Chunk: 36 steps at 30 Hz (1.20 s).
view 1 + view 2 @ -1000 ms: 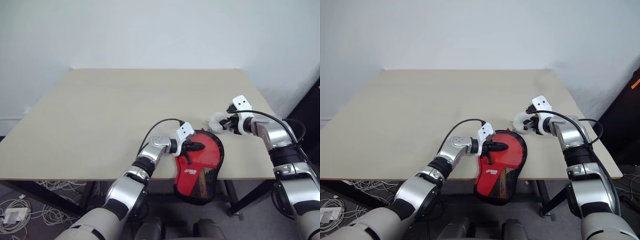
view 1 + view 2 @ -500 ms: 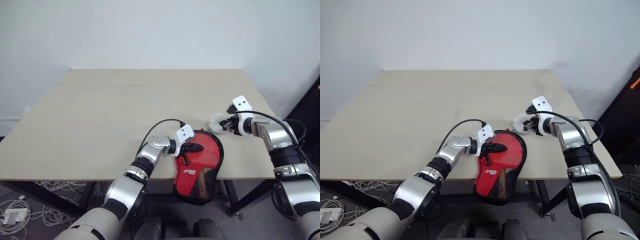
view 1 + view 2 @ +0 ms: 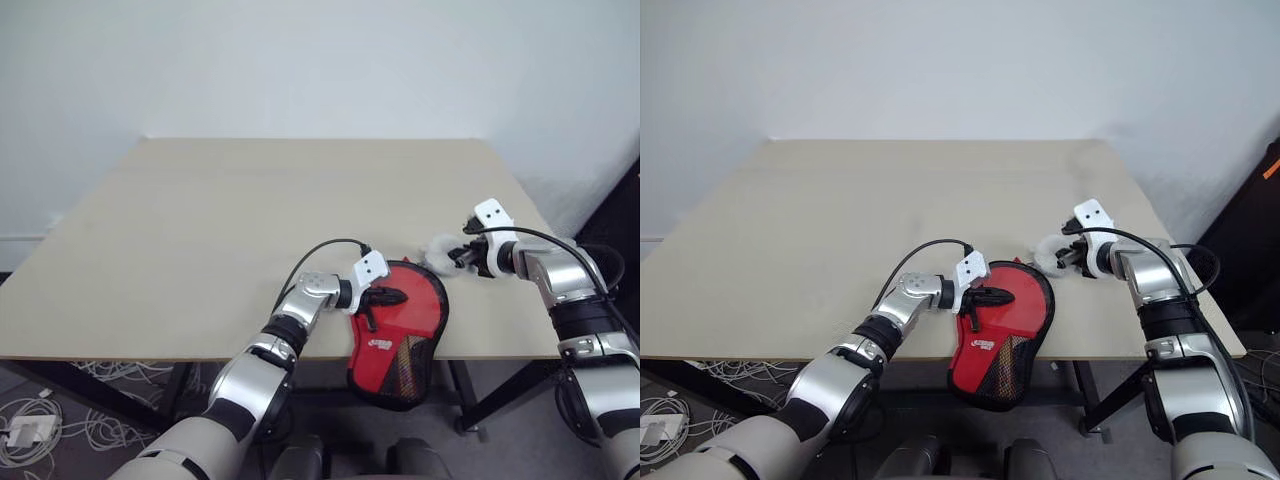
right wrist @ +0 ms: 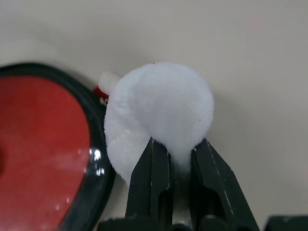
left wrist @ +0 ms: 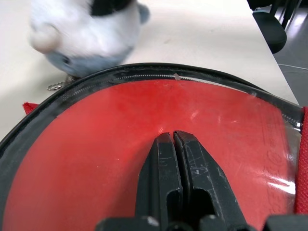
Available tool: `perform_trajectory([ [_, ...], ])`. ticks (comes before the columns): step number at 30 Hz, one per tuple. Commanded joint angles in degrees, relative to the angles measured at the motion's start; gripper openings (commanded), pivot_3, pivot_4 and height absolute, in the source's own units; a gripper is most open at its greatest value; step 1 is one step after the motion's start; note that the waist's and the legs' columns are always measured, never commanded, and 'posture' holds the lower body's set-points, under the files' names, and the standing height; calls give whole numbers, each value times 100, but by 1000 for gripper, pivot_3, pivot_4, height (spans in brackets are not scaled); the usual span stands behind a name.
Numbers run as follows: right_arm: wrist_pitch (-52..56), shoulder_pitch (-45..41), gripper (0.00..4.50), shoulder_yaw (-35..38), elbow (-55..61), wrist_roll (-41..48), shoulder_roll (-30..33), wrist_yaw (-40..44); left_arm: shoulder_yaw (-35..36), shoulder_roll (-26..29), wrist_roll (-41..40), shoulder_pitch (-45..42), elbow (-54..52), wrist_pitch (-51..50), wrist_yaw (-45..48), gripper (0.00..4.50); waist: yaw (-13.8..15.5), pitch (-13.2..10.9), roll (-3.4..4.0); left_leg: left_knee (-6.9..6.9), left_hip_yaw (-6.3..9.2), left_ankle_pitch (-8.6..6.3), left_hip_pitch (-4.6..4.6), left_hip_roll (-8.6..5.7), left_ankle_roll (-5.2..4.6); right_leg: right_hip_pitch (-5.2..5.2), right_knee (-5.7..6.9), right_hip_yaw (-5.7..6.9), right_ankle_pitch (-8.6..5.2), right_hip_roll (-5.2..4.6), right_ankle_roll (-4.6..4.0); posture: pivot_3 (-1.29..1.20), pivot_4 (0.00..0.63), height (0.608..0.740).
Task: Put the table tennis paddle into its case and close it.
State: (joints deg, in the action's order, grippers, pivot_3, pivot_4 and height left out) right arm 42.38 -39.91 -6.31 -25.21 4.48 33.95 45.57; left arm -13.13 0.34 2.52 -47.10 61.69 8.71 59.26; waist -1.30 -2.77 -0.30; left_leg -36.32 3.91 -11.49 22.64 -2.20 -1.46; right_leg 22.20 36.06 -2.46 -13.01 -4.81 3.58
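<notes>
Case pinned at the table edge, pompom gripped.
The case (image 3: 400, 325) is pressed by the closed left gripper (image 5: 172, 139); a white pompom (image 4: 163, 115) is clamped by the right gripper (image 4: 174, 147).

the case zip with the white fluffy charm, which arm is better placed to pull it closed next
Right, probably. The right gripper already has its jaws shut on the white fluffy charm at the rim of the case. The left gripper, jaws shut, presses on the case's red face and looks better suited to holding it steady.

The red case (image 3: 400, 325) with black zipper edging lies flat at the desk's near edge, its mesh-pocket end overhanging.
</notes>
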Motion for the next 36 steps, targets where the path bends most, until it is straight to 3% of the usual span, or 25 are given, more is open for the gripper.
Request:
perform_trajectory([
  [1, -28, 100, 36, 27, 351, -57, 343, 117, -145, 94, 224, 198, 202, -92, 6, 0, 0, 3, 4, 0, 0, 0, 0, 0, 0, 0, 0, 0, 0, 0, 1, 0, 0, 739],
  [15, -419, 1336, 36, 37, 1360, 74, 1368, 947, -143, 48, 224, 172, 223, -107, 40, 0, 47, 28, 13, -34, 6, -24, -3, -5, -23, -31, -9, 8, -16, -4, 24, 0, 0, 739],
  [36, -412, 3533, 36, 1237, 3874, 1542, 2973, 2481, -155, -81, 304, 13, 371, -30, 135, 0, 194, 26, 9, -74, 3, -61, -5, -5, -38, -56, -25, 13, -28, -10, 38, 0, 0, 739],
])
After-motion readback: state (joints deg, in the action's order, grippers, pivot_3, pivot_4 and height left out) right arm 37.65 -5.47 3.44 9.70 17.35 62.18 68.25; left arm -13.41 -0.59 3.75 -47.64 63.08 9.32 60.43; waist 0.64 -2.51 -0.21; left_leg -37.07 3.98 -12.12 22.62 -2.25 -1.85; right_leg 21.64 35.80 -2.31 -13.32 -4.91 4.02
